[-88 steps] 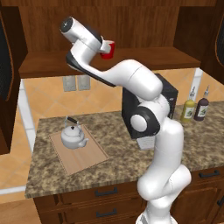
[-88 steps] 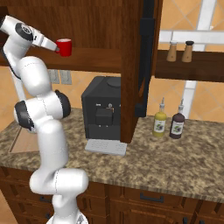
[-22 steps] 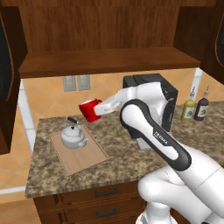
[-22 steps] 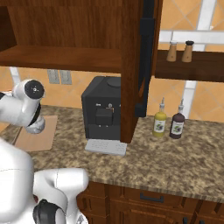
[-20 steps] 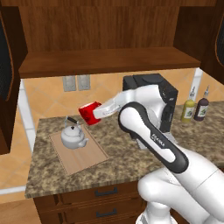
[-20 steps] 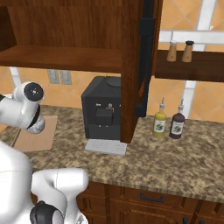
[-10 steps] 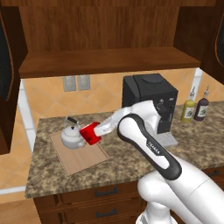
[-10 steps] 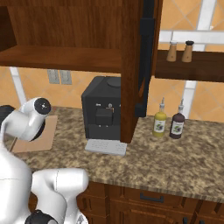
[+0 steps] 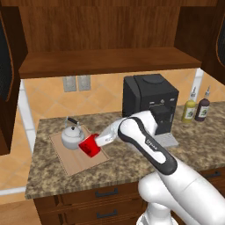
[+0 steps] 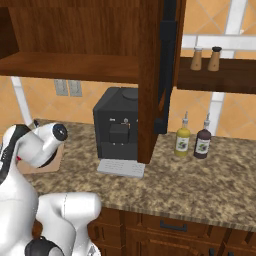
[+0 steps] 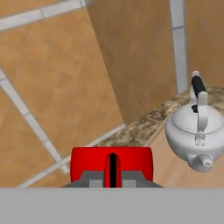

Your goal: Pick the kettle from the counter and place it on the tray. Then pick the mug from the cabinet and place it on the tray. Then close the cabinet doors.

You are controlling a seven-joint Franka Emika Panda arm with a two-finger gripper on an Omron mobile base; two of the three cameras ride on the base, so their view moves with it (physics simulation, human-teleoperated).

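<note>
While end effector (image 9: 94, 144) grips mug (image 9: 89, 145) over tray (image 9: 74, 161) — kettle (image 9: 72, 136) sits just beside.

The gripper (image 9: 93, 144) is clamped on the red mug (image 9: 89, 144), low over the tray (image 9: 74, 160) on the counter (image 9: 132, 166). The kettle (image 9: 72, 136) stands upright on the tray, just beside the mug. Behind: coffee machine (image 9: 149, 101), two bottles (image 9: 196, 107), open cabinet (image 9: 105, 61)

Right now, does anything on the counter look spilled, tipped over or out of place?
Nothing stands out. The kettle sits upright on the tray, and the red mug is held over the tray beside it.
</note>
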